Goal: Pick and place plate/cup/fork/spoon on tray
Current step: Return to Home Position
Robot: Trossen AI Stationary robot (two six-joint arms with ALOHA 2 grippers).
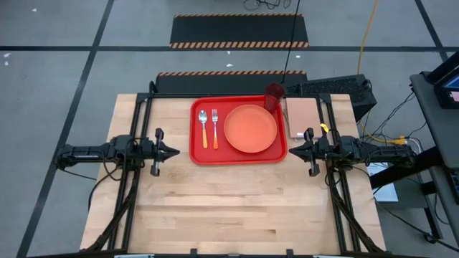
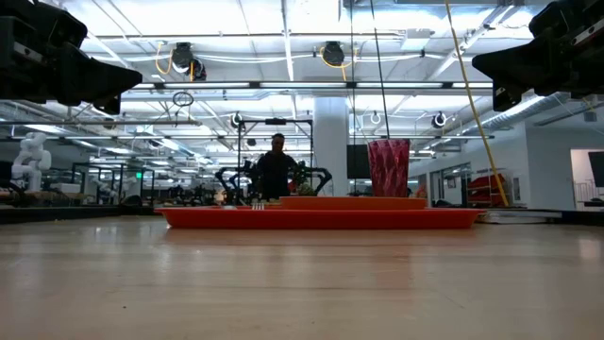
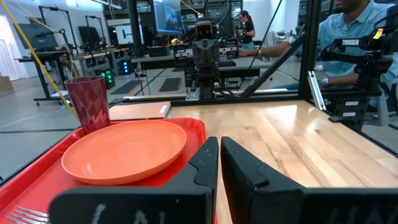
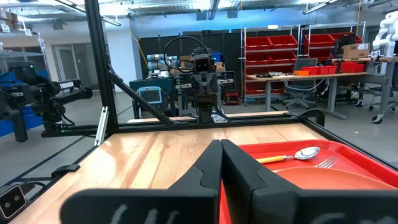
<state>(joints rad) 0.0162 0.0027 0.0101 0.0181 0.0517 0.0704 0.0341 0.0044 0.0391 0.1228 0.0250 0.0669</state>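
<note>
We see the glossy red tray [image 1: 238, 154] at centre frame between the left gripper [image 1: 174, 151] and right gripper [image 1: 292, 150], both pinched together, on the wooden desk [image 1: 237, 208].

— What sits on the counter [image 1: 237, 208]?
— The tray [image 1: 238, 155], at the far middle. In it, the spoon [image 1: 203, 125] lies at the left, the fork [image 1: 214, 125] just beside it on the right, then the plate [image 1: 250, 129].
— And the cup [image 1: 274, 96]?
— In the tray's far right corner, behind the plate.
— Anything outside the tray?
— A pad [image 1: 302, 116] just right of it. The left end effector [image 1: 172, 151] rests left of the tray, the right end effector [image 1: 294, 150] right of it, both facing inward.
</note>
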